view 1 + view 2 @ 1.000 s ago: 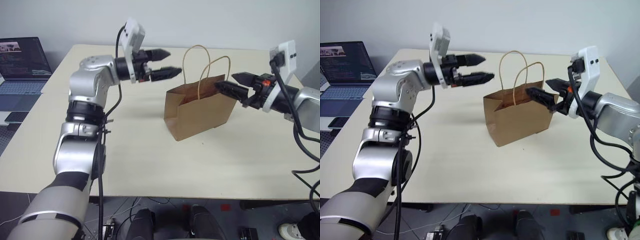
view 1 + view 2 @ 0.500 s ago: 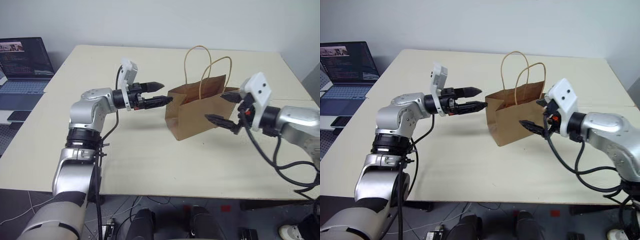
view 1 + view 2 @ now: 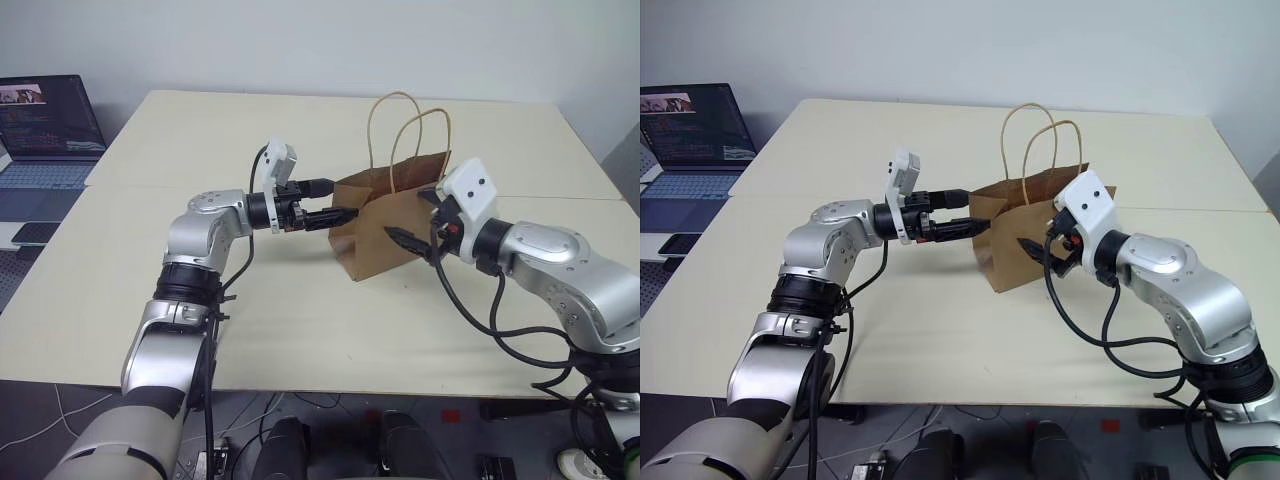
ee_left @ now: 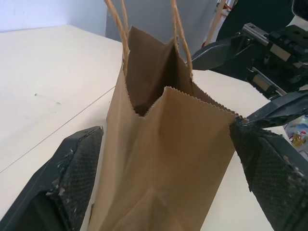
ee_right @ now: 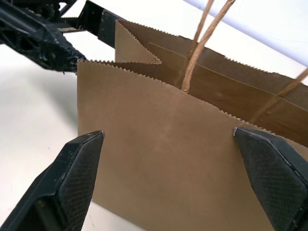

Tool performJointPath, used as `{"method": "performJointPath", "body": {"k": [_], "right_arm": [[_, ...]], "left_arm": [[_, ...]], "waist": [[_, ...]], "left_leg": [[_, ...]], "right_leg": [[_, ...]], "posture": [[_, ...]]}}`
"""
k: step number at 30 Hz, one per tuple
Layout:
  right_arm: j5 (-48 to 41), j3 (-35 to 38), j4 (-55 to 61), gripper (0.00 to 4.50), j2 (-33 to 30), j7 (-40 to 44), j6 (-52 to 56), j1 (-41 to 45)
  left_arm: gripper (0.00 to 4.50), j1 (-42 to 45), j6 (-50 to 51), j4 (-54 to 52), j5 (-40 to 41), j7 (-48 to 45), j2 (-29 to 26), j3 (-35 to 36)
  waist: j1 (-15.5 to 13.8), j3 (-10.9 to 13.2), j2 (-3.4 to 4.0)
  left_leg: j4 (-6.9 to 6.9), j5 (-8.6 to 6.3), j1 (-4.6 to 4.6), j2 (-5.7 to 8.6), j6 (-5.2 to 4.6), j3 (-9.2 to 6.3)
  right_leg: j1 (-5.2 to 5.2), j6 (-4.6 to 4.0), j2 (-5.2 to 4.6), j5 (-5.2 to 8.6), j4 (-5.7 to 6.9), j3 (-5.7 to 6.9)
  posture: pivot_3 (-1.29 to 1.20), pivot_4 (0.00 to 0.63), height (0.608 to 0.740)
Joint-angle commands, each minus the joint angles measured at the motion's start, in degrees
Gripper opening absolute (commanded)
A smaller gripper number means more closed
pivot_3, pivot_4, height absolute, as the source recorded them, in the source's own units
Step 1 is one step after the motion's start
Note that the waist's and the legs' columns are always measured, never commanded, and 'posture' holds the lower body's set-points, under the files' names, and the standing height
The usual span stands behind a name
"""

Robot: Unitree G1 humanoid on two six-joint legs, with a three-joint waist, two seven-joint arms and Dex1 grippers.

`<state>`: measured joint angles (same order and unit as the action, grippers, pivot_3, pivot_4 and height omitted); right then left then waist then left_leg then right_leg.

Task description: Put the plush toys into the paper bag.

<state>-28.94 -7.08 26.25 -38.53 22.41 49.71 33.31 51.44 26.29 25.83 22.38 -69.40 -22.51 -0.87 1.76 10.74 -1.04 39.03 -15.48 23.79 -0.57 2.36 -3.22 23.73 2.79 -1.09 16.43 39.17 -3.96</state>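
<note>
Comparing with a second ago, both arms have come down from above the bag's rim to the level of its body. The bag (image 3: pixel 390 225) stands upright on the table (image 3: pixel 300 300), near its middle, with its mouth open and its two cord handles (image 3: pixel 405 135) up.

The left gripper (image 3: pixel 330 205) was high and apart from the bag; now it is at the bag's narrow end, with its fingers wide open, one on each side of that end. In the left wrist view the end panel stands between the two fingers (image 4: pixel 77 173), but I cannot tell if they touch the paper. The right gripper (image 3: pixel 420 222) has rolled and sunk to the long front face. Its fingers are also wide open and hold nothing; in the right wrist view the fingers (image 5: pixel 79 168) frame the front panel.

No plush toy can be seen on the table or in a gripper. The inside of the bag is dark and mostly hidden, so I cannot say if toys lie there.

In my judgement the arms are getting ready to steady the bag or take it from two sides, and not to pick up a toy. If the fingers close too hard, the thin paper may crumple or the bag may tip.
</note>
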Motion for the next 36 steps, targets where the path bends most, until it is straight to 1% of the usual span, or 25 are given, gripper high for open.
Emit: {"method": "performJointPath", "body": {"k": [1,6,12,15,17,20,23,27,33,34,36], "right_arm": [[1.60,1.57,1.48,4.50,1.50,-1.25,0.81,1.41],[3.93,1.33,1.01,4.50,3.80,-2.62,1.88,1.82],[5.31,1.69,1.47,4.50,5.03,-2.35,2.76,1.80],[4.57,3.06,2.67,4.50,2.89,0.50,3.17,1.30],[2.92,5.66,3.45,4.50,0.66,2.99,3.97,1.05],[0.19,9.98,4.32,4.50,-2.40,6.04,5.22,0.52],[-2.87,13.82,5.98,4.50,-4.59,8.37,6.46,-0.83],[-4.61,17.15,8.34,4.50,-7.59,10.55,6.64,-4.16],[-6.97,21.78,11.52,4.50,-10.19,12.01,6.04,-8.84],[-6.80,22.36,11.64,4.50,-10.41,12.50,4.75,-9.77],[-5.41,23.45,11.87,4.50,-10.93,14.01,0.53,-12.03]], "left_arm": [[4.49,-1.14,0.83,-5.07,1.18,-0.36,0.65,-0.87],[4.49,-2.03,0.59,-6.72,0.70,0.29,1.25,-1.58],[4.49,-2.46,-1.80,-5.49,-1.24,2.45,1.69,-2.18],[4.49,-2.46,-3.74,-3.94,-2.89,4.99,2.94,-2.72],[4.49,-2.15,-4.63,-2.70,-3.94,6.50,3.72,-2.99],[3.94,-1.56,-4.84,-1.46,-4.39,8.44,5.20,-2.99],[3.06,-1.81,-5.04,-1.69,-4.74,9.02,6.15,-3.47],[1.91,-2.21,-5.23,-2.40,-4.86,9.70,6.88,-3.67],[0.16,-2.44,-5.75,-2.26,-4.61,9.06,6.29,-3.52],[0.02,-2.26,-5.93,-1.84,-4.62,8.82,6.11,-3.47],[0.02,-1.65,-6.21,-0.72,-4.52,7.76,5.59,-3.35]], "waist": [[0.00,0.00,0.00],[0.01,0.00,0.01],[0.03,-0.01,0.01],[-0.06,-0.01,0.01],[-0.14,-0.01,0.01],[-0.16,-0.01,0.01],[-0.12,-0.01,0.01],[-0.02,-0.01,0.01],[-0.04,-0.01,0.01],[-0.03,-0.01,0.01],[-0.04,-0.01,0.01]], "left_leg": [[0.00,0.00,0.00,0.00,0.00,-0.01],[0.01,0.01,-0.01,0.02,0.00,0.00],[0.01,0.01,-0.05,0.03,0.00,0.00],[0.01,0.01,-0.09,0.06,0.00,-0.03],[0.01,0.01,-0.10,0.11,0.00,-0.05],[0.01,0.01,-0.09,0.13,0.00,-0.06],[0.01,0.00,-0.10,0.12,-0.01,-0.08],[0.00,0.00,-0.13,0.12,-0.01,-0.07],[0.01,0.01,-0.22,0.11,-0.02,0.00],[0.00,0.01,-0.28,0.11,-0.02,0.01],[0.00,0.01,-0.39,0.11,-0.02,0.01]], "right_leg": [[0.00,0.00,0.00,0.00,0.01,0.00],[0.00,-0.01,-0.01,0.00,0.03,-0.01],[0.00,-0.01,0.00,-0.01,0.12,0.00],[0.00,-0.01,-0.04,-0.01,0.28,0.00],[0.00,-0.01,-0.05,-0.01,0.33,0.01],[0.00,-0.01,-0.06,-0.01,0.32,0.01],[0.00,-0.01,-0.06,-0.01,0.33,0.03],[-0.01,-0.01,-0.05,-0.01,0.40,0.04],[-0.08,-0.01,-0.05,0.00,0.36,-0.01],[-0.13,-0.01,-0.05,0.00,0.35,-0.01],[-0.28,0.00,-0.05,0.00,0.30,-0.01]], "posture": [[0.00,0.150,0.740],[0.00,0.150,0.740],[0.00,0.150,0.740],[0.00,0.150,0.740],[0.00,0.150,0.740],[0.00,0.150,0.740],[0.00,0.150,0.740],[0.00,0.150,0.740],[0.00,0.150,0.740],[0.00,0.150,0.740],[0.00,0.150,0.740]]}}
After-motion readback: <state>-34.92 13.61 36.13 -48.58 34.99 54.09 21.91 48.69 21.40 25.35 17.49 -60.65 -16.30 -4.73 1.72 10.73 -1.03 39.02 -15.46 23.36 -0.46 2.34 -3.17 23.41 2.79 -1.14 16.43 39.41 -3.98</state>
